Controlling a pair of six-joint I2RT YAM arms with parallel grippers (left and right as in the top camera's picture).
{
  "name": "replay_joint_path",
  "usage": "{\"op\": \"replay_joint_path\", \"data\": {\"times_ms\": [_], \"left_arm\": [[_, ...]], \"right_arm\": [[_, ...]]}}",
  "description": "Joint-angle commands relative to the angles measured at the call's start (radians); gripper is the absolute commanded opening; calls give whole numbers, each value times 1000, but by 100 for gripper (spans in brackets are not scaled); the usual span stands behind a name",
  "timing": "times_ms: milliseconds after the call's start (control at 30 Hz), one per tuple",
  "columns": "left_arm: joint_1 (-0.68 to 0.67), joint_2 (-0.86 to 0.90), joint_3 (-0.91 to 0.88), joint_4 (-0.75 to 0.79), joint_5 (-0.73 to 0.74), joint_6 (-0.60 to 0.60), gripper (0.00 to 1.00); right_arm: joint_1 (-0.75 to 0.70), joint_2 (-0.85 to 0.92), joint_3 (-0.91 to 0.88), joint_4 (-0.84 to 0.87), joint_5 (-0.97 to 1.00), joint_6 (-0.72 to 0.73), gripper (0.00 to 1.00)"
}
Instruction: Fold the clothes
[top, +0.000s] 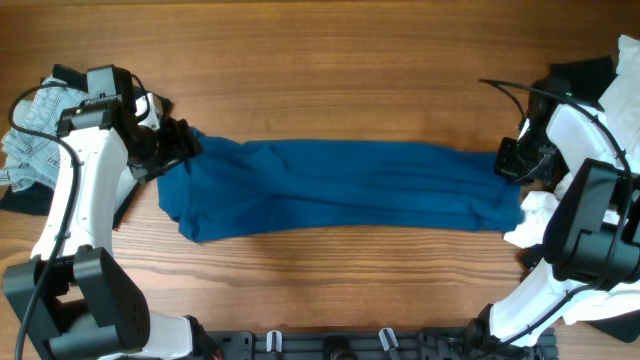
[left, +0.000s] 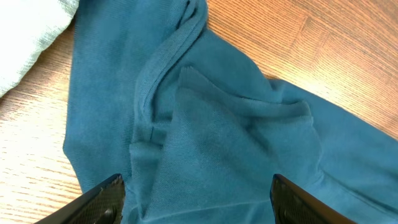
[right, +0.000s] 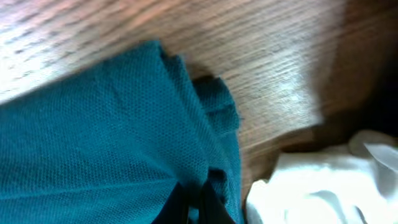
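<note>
A deep-blue shirt (top: 340, 185) lies stretched in a long band across the middle of the table. My left gripper (top: 180, 150) is at its left end; in the left wrist view its fingers (left: 196, 199) are open and wide apart over the shirt's collar (left: 165, 62) and folds. My right gripper (top: 510, 160) is at the shirt's right end; in the right wrist view its fingers (right: 196, 202) are shut on a pinch of the blue shirt (right: 112, 137).
Pale-blue denim shorts (top: 35, 135) and a black garment (top: 25, 200) lie at the left edge. A white garment (top: 535, 220) lies by the right arm and shows in the right wrist view (right: 311, 186). More clothes (top: 610, 85) are piled at the back right.
</note>
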Motion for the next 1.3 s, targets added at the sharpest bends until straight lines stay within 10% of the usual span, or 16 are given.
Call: {"op": "replay_joint_path", "data": {"times_ms": [0, 200, 300, 467, 1267], "left_arm": [[-1, -1, 3, 5, 18, 2, 75], [-1, -1, 3, 8, 17, 2, 75], [-1, -1, 3, 11, 14, 2, 75], [-1, -1, 3, 11, 14, 2, 75], [-1, -1, 3, -17, 14, 2, 75]], "right_arm": [[0, 14, -2, -8, 63, 34, 27], [-38, -31, 66, -91, 21, -10, 34], [-89, -58, 66, -82, -185, -146, 62], [-142, -57, 34, -49, -254, -204, 76], [-139, -14, -145, 60, -282, -169, 84]]}}
